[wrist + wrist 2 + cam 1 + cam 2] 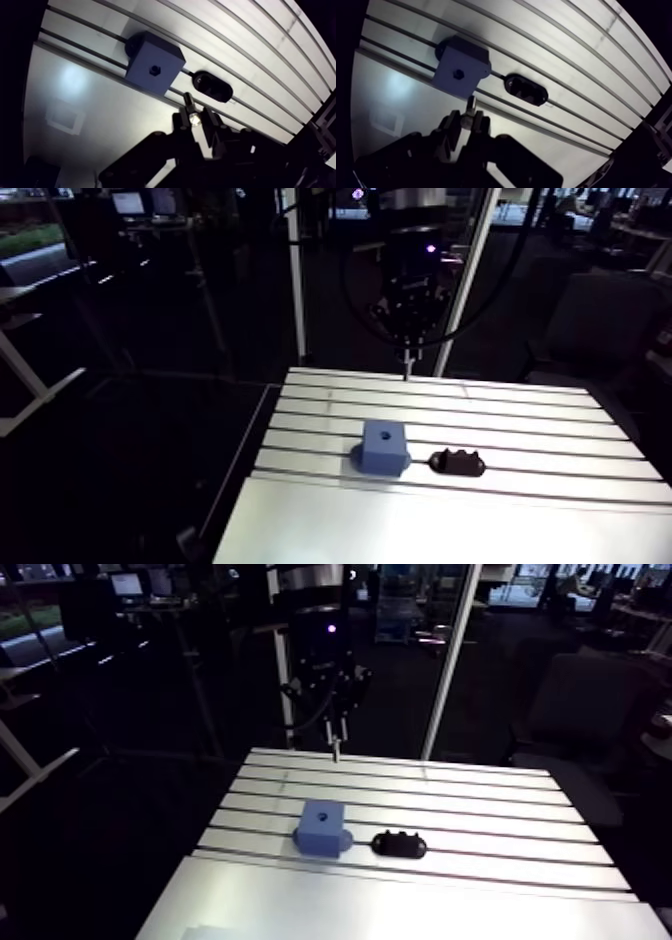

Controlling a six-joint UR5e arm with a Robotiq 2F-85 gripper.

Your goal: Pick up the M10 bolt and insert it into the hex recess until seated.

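In the arm view the gripper (408, 348) hangs at upper centre of the frame. Its dark body is hard to separate from the background, and its fingers are too small there to read. The wrist view settles it: the two fingers are clamped on the M10 bolt (190, 107), with the shank sticking out past the fingertips. The pads cover most of the bolt's head, so only a bright glint shows between them, and the thread cannot be made out. In the arm view the bolt is just a thin pale pin below the gripper, over the table's far edge. It is held in the air, well apart from everything else.

The blue block (384, 448) sits at centre frame on the table (500, 528). The hex recess (155, 69) is a small dark hole in the block's top face. Its six sides are only faintly suggested in the wrist view, and its depth is hidden. A low lip at the block's base is partly covered by the block itself.

Just right of the block, near but not touching it, lies a black oval piece (457, 461). Its surface has bumps or hollows, too dark to tell which.

The table is pale aluminium crossed by long parallel slots (420, 796). The bottom and right edges of the frame cut off its near portion and right side. The front part is plain and glares under the light.
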